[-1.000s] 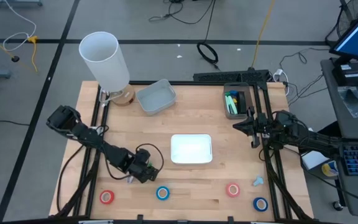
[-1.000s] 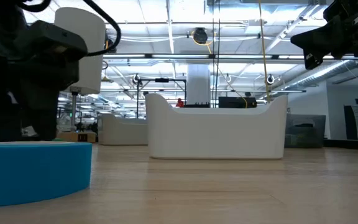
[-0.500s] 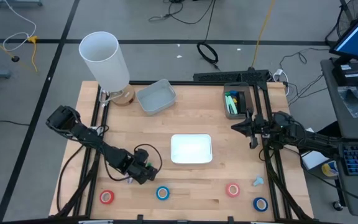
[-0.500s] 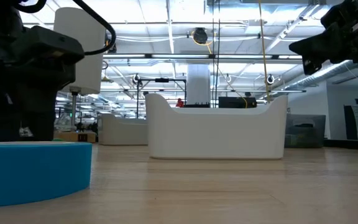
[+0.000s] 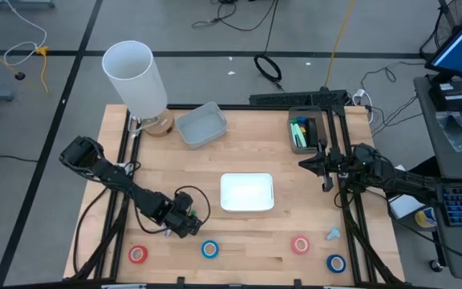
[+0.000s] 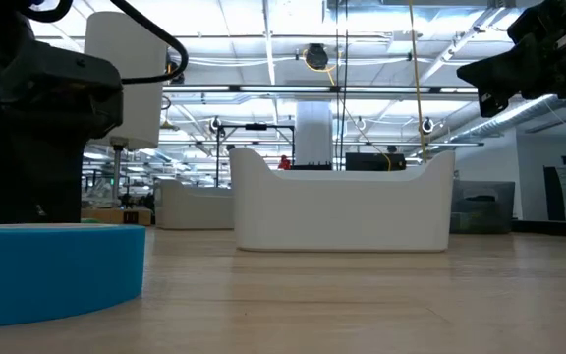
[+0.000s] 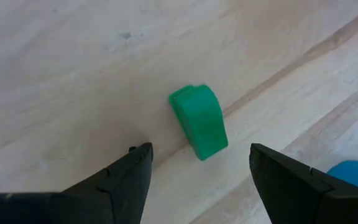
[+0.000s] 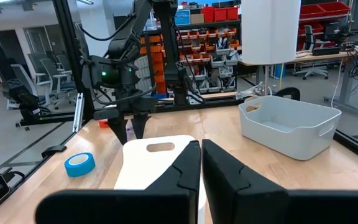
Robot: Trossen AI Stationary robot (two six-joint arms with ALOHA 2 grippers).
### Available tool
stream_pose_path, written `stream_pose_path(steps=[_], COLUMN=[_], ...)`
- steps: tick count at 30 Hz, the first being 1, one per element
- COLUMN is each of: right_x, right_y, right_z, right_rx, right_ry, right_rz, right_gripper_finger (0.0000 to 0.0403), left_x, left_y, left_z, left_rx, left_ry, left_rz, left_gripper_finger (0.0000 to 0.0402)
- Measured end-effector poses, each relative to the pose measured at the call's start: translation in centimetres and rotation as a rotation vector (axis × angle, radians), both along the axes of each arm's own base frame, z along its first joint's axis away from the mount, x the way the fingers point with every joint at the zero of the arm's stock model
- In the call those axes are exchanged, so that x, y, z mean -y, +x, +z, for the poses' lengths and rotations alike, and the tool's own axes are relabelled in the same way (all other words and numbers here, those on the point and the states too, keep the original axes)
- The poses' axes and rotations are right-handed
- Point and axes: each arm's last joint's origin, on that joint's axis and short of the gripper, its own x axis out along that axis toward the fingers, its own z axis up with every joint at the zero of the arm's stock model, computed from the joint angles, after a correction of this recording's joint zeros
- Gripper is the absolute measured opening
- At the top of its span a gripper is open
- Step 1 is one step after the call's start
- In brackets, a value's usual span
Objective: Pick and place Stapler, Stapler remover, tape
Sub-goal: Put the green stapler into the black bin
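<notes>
Four tape rolls along table's near edge: red, blue, red, blue. Small green piece lies on the wood betw. left gripper fingers, jaws wide, nothing held. White tray mid-table. Right gripper near right edge, shut, empty.

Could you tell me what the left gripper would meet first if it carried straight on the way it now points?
Most likely the small green object: it lies on the wooden table between the left gripper's open fingers, just ahead of them.
</notes>
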Motion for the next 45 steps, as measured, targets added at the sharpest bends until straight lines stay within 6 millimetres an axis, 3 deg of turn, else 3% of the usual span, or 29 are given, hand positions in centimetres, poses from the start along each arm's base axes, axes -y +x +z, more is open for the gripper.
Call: stream_pose_path(steps=[16, 27, 34, 45], right_x=[0.0, 0.0, 0.0, 0.0], right_y=[0.0, 0.0, 0.0, 0.0], right_z=[0.0, 0.0, 0.0, 0.0], right_rx=[0.0, 0.0, -0.001, 0.0], right_ry=[0.0, 0.0, 0.0, 0.0], right_rz=[0.001, 0.001, 0.001, -0.001], right_gripper_finger=[0.0006, 0.0008, 0.0007, 0.0007], left_x=[-0.1, -0.7, -0.9, -0.8], left_y=[0.1, 0.5, 1.1, 0.9], left_z=[0.0, 0.0, -1.3, -1.5], left_rx=[0.027, 0.031, -0.026, -0.061], left_ry=[0.044, -0.016, -0.042, -0.065], left_rz=[-0.02, 0.147, 0.16, 0.166], left_gripper_finger=[0.0269, 0.0269, 0.0269, 0.0268])
